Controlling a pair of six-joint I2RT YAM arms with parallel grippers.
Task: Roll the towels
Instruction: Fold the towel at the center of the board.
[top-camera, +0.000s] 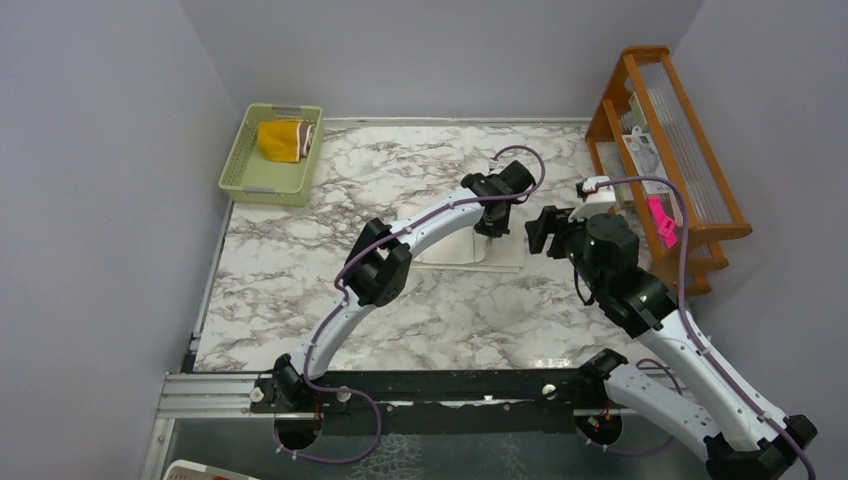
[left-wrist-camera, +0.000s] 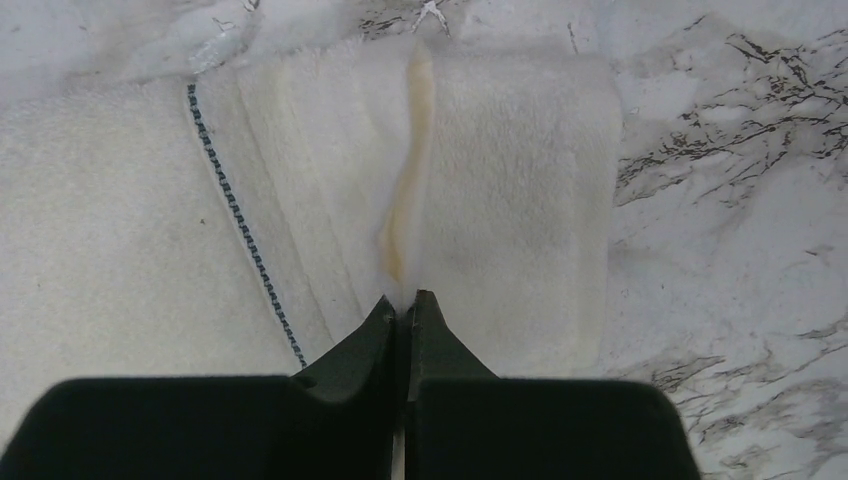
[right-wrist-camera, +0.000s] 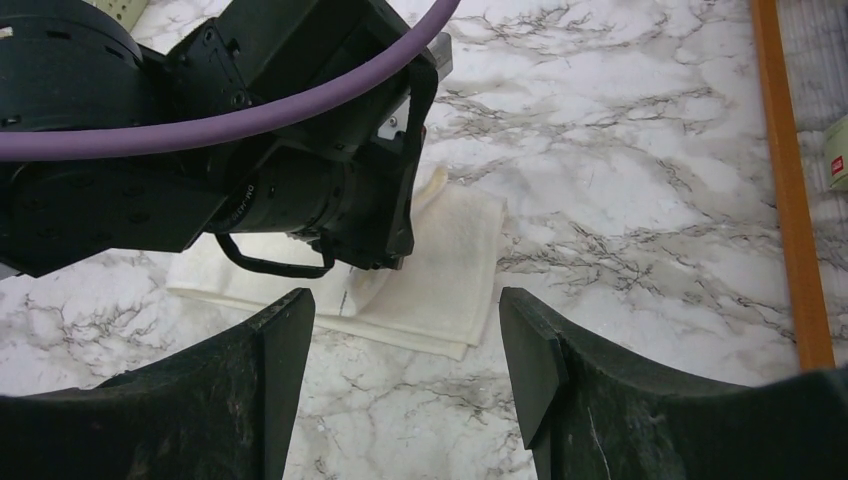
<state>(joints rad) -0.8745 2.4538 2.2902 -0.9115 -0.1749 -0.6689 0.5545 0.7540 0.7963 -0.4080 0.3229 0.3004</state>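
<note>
The two black fingers of the left pincer (left-wrist-camera: 405, 300) are squeezed tight together. They pinch a little ridge of the cream-white towel (left-wrist-camera: 520, 180). The ridge stands up as a thin fold that runs away from the fingertips. The rest of that towel lies flat on the marble table (top-camera: 300, 270), right under the pincer and out to both sides of it. A dark dotted line of stitching crosses the cloth just beside the pinch.

The right pincer (right-wrist-camera: 405, 305) is near, on the right of the left one, and it points at it. Its fingers are wide apart and hold nothing.

The brown and yellow towel (top-camera: 283, 140) is far from both pincers. It sits bunched up in a green basket (top-camera: 236, 160) at the far left corner of the table.
</note>
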